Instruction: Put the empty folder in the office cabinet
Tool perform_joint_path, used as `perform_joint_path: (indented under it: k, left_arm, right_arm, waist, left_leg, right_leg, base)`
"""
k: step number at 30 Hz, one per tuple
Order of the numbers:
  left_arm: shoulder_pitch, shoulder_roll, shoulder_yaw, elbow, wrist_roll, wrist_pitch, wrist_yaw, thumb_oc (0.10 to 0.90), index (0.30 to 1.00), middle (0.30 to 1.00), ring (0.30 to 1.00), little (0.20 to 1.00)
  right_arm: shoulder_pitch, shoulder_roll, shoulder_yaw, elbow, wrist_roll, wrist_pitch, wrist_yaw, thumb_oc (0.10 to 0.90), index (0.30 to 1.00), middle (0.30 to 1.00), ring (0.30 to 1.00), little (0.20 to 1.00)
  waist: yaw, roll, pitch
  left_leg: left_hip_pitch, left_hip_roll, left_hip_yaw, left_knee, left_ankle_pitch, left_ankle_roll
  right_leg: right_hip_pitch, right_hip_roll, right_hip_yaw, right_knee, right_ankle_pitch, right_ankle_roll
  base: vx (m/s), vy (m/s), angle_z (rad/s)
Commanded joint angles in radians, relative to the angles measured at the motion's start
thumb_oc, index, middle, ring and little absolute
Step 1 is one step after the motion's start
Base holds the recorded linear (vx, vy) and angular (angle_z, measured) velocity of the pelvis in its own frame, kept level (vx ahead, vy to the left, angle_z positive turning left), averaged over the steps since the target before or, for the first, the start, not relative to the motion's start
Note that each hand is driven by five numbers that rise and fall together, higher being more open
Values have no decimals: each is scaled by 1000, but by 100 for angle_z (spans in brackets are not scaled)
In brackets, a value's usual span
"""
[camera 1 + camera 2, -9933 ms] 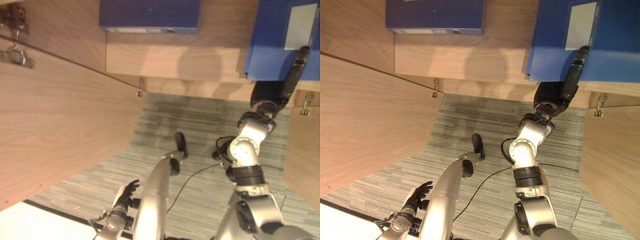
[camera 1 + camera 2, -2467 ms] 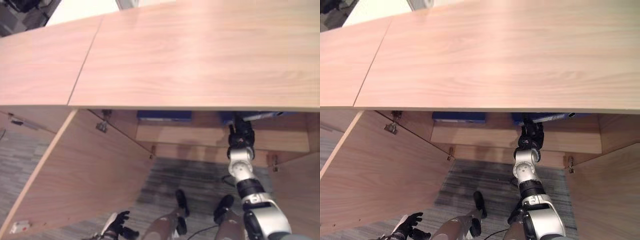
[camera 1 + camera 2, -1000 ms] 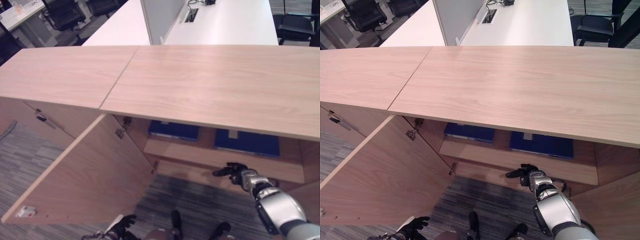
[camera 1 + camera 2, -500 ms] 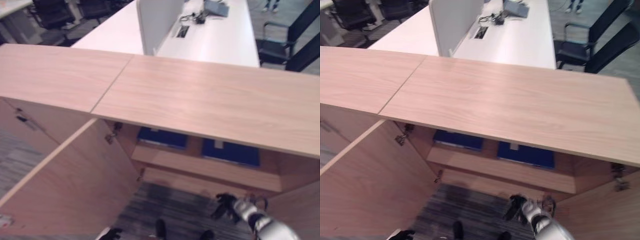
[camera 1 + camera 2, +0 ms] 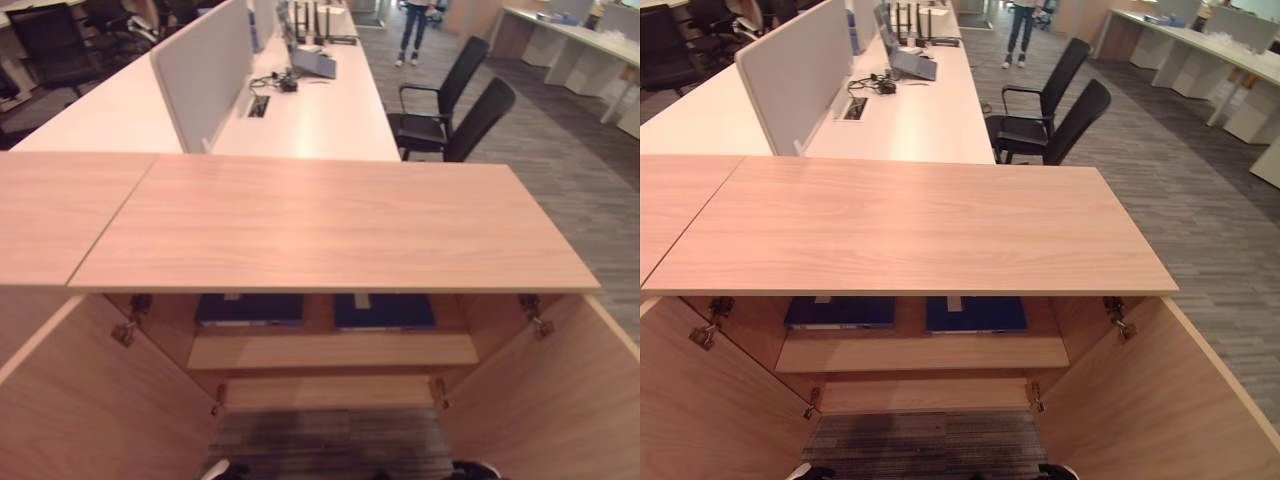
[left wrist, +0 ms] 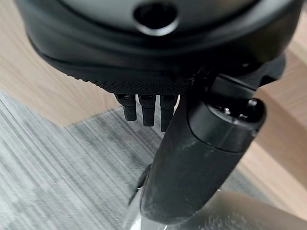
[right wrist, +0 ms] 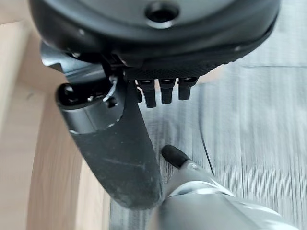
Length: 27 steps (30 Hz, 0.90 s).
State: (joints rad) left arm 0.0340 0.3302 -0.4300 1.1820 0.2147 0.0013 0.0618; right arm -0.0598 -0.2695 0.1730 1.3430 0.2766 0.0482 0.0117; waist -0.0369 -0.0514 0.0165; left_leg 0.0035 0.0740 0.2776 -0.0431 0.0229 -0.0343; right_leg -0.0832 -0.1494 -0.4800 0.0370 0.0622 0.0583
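While you look down from the head camera, you see the office cabinet point(image 5: 330, 225) standing wide open, its wooden top slab broad and bare and both doors swung out toward you, the left door point(image 5: 80, 410) and the right door point(image 5: 545, 400) framing the opening. On the upper shelf point(image 5: 330, 350) inside, two blue folders lie flat side by side: the left folder point(image 5: 250, 308) and the right folder point(image 5: 383, 310), near each other but not touching, each with a pale label at its back edge under the cabinet top. You cannot tell from these views which of the two is the empty one.

Your left hand point(image 6: 192, 158) shows in its own wrist camera with its thumb standing out straight and its fingers point(image 6: 146, 110) hanging relaxed in a row, grasping nothing, above grey striped carpet point(image 6: 57, 172) with wood panel beside it. Your right hand point(image 7: 120, 153) looks the same in its wrist camera: thumb extended, fingers point(image 7: 165, 91) loose and released, nothing in them, with carpet on one side and cabinet wood on the other.

Behind the cabinet you see a long white desk point(image 5: 300, 110) with a grey divider screen point(image 5: 200, 70), two black office chairs point(image 5: 450, 100) beside it, and a person's legs point(image 5: 412, 30) far down the aisle.
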Motion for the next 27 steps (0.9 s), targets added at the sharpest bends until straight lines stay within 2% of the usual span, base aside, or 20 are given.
perform_joint_path:
  k: [1, 3, 5, 7, 8, 10, 11, 12, 15, 18, 20, 22, 25, 27]
  left_arm:
    - [-98, -72, 14, 15, 2, -67, 21, 800, 900, 900, 900, 900]
    - [-102, -82, 42, 59, -10, -63, 32, 800, 900, 900, 900, 900]
    - [-86, -94, 75, 130, 10, -56, 35, 800, 900, 900, 900, 900]
    - [-74, -96, 85, 141, 16, -57, 36, 800, 900, 900, 900, 900]
    - [-67, -98, 101, 137, 4, -58, 36, 800, 900, 900, 900, 900]
    - [-54, -100, 134, 141, -18, -54, 39, 800, 900, 900, 900, 900]
    - [-45, -101, 166, 152, -38, -55, 40, 800, 900, 900, 900, 900]
    - [-43, -98, 176, 154, -41, -58, 42, 800, 900, 900, 900, 900]
    - [-41, -96, 178, 155, -42, -59, 44, 800, 900, 900, 900, 900]
    - [-47, -88, 183, 153, -49, -64, 46, 800, 900, 900, 900, 900]
    - [-44, -78, 199, 162, -48, -61, 51, 800, 900, 900, 900, 900]
    - [-44, -77, 210, 165, -53, -61, 52, 800, 900, 900, 900, 900]
    - [-55, -82, 226, 154, -76, -65, 56, 800, 900, 900, 900, 900]
    - [-60, -85, 222, 152, -82, -66, 57, 800, 900, 900, 900, 900]
  right_arm:
    - [-87, -28, -17, 45, 55, -45, -33, 800, 900, 900, 900, 900]
    - [-72, -25, -47, 39, 71, -55, -44, 800, 900, 900, 900, 900]
    - [-23, -1, -85, 37, 84, -55, -49, 800, 900, 900, 900, 900]
    - [-4, 1, -100, 49, 84, -54, -55, 800, 900, 900, 900, 900]
    - [6, -4, -123, 64, 92, -52, -60, 800, 900, 900, 900, 900]
    - [30, -8, -163, 70, 116, -59, -71, 800, 900, 900, 900, 900]
    - [48, -26, -216, 79, 149, -67, -78, 800, 900, 900, 900, 900]
    - [58, -39, -235, 58, 154, -76, -92, 800, 900, 900, 900, 900]
    - [62, -55, -259, 42, 164, -82, -103, 800, 900, 900, 900, 900]
    - [58, -80, -284, -16, 187, -101, -123, 800, 900, 900, 900, 900]
    - [58, -95, -287, -78, 193, -118, -138, 800, 900, 900, 900, 900]
    - [64, -104, -285, -112, 181, -121, -146, 800, 900, 900, 900, 900]
    - [71, -181, -310, -217, 155, -141, -178, 800, 900, 900, 900, 900]
    - [62, -206, -322, -220, 158, -144, -182, 800, 900, 900, 900, 900]
  waist:
    - [9, -11, 21]
    - [-6, -10, 27]
    - [-41, -21, 31]
    - [-53, -25, 38]
    - [-55, -20, 52]
    - [-64, -2, 63]
    - [-75, 8, 54]
    - [-80, 7, 42]
    - [-82, 4, 28]
    - [-91, -7, 9]
    - [-103, -25, -4]
    - [-103, -27, -12]
    - [-120, -31, -17]
    - [-124, -30, -18]
  left_leg:
    - [114, -64, -50, -44, -139, 3]
    - [111, -91, -41, -44, -145, 20]
    - [114, -126, 0, -44, -150, 41]
    - [121, -140, 23, -44, -152, 53]
    - [125, -140, 53, -44, -146, 60]
    - [130, -118, 102, -44, -144, 65]
    - [126, -100, 135, -44, -148, 68]
    - [122, -93, 164, -44, -149, 68]
    - [118, -91, 189, -44, -148, 66]
    - [111, -86, 228, -44, -142, 59]
    - [115, -73, 266, -43, -130, 45]
    - [119, -62, 284, -43, -127, 36]
    - [124, -29, 304, -42, -111, 16]
    - [124, -21, 307, -42, -108, 11]
  right_leg:
    - [-52, -10, 45, -87, 124, 128]
    - [-73, -26, 61, -95, 148, 143]
    - [-103, -50, 79, -104, 191, 165]
    - [-117, -61, 77, -98, 212, 178]
    - [-120, -79, 35, -74, 193, 179]
    - [-95, -131, -9, 15, 122, 156]
    - [-64, -190, 11, 73, 125, 161]
    - [-34, -223, 9, 70, 146, 173]
    - [-5, -237, -4, 47, 169, 181]
    - [31, -232, -13, -7, 189, 190]
    - [45, -187, 2, -68, 150, 184]
    - [43, -167, 16, -83, 141, 180]
    - [35, -120, 40, -93, 107, 160]
    - [33, -111, 44, -96, 102, 156]
  base:
    - [-156, 169, -19]
    - [-230, 243, -30]
    - [-258, 259, -44]
    - [-180, 151, -83]
    - [-197, 101, -146]
    - [-203, 26, -153]
    - [-143, -69, -93]
    - [-61, -64, -69]
    - [0, -98, -75]
    - [-1, -131, -86]
    - [17, -209, -71]
    - [38, -176, -49]
    - [40, -207, -65]
    - [19, -154, -61]
